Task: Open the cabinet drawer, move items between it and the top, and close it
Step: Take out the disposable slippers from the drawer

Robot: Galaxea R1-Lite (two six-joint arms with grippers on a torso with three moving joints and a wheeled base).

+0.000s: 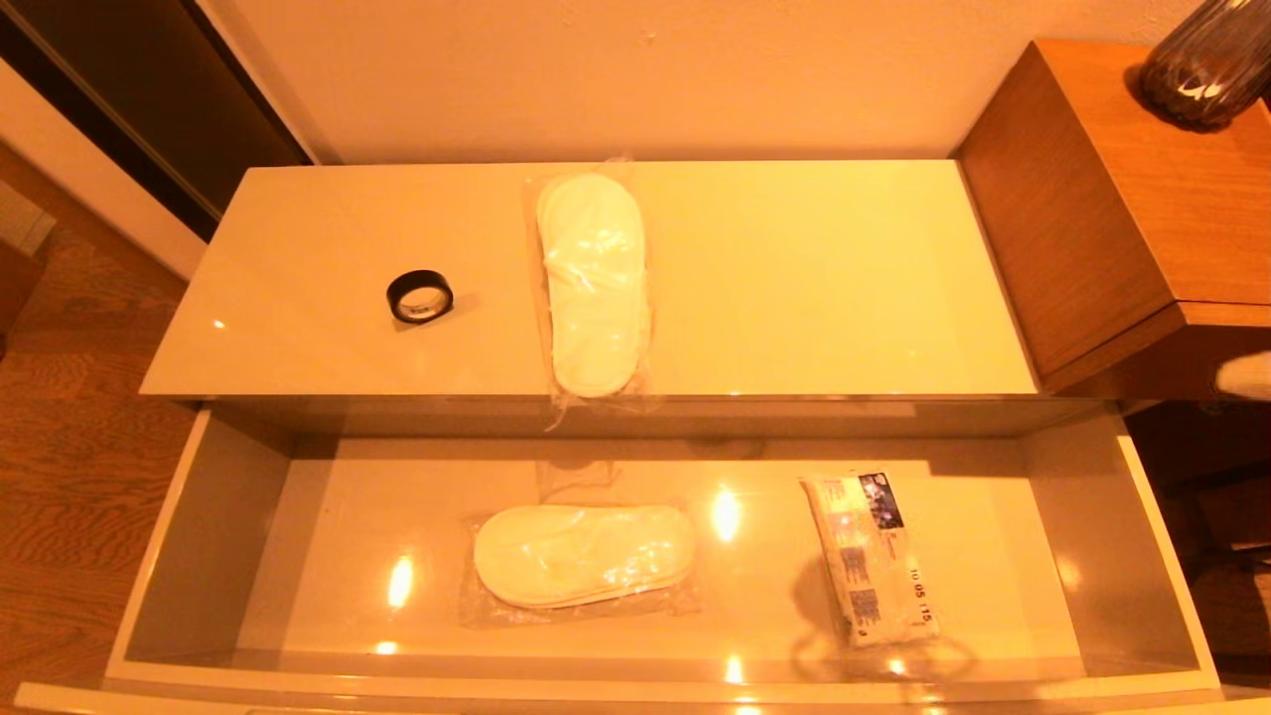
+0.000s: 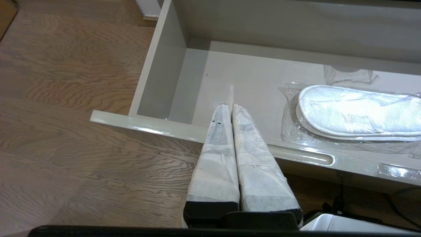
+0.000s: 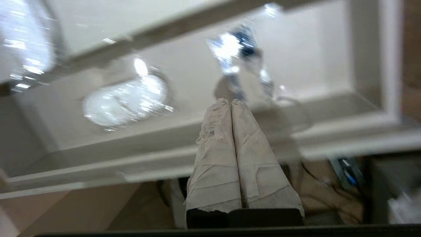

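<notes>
The cabinet drawer (image 1: 635,687) stands pulled fully out. Inside it lie white slippers in a clear bag (image 1: 584,556) and a white packet with blue print (image 1: 874,558). On the top (image 1: 814,278) sit a black tape ring (image 1: 419,296) and a second bag of slippers (image 1: 594,283), whose end overhangs the front edge. Only the tip of my right gripper shows in the head view. My left gripper (image 2: 230,106) is shut and empty, reaching over the drawer's front rim (image 2: 158,126) near its left end, beside the slippers (image 2: 358,110). My right gripper (image 3: 230,101) is shut and empty, in front of the drawer, pointing at the packet (image 3: 241,62).
A taller brown wooden cabinet (image 1: 1112,199) with a dark vase (image 1: 1206,65) adjoins the top on the right. Wood floor (image 1: 70,427) lies to the left. The tip of my right gripper shows at the right edge of the head view.
</notes>
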